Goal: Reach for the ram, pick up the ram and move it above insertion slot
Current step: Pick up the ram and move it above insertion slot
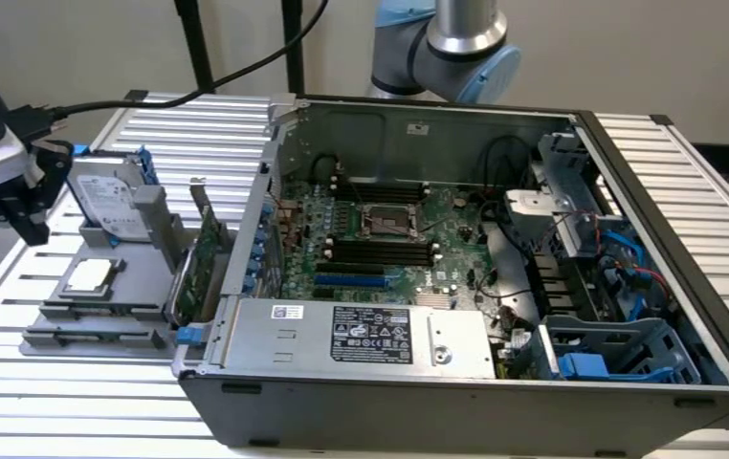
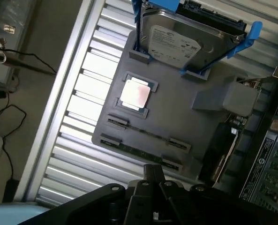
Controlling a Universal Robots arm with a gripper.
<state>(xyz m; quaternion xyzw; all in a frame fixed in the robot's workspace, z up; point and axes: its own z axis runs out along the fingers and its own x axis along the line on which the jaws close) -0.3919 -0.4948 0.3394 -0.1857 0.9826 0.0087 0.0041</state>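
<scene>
Tool [image 1: 23, 225] apparently clear of slotted ram [image 2: 141, 152].

Slatted metal table [image 1: 199, 134] has the open computer case [image 1: 467, 406] sitting on it, with a grey parts tray [image 1: 135, 289] right beside it.

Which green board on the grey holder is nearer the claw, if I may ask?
The ram, the long thin stick just before the claw; the broader expansion card stands farther off.
</scene>
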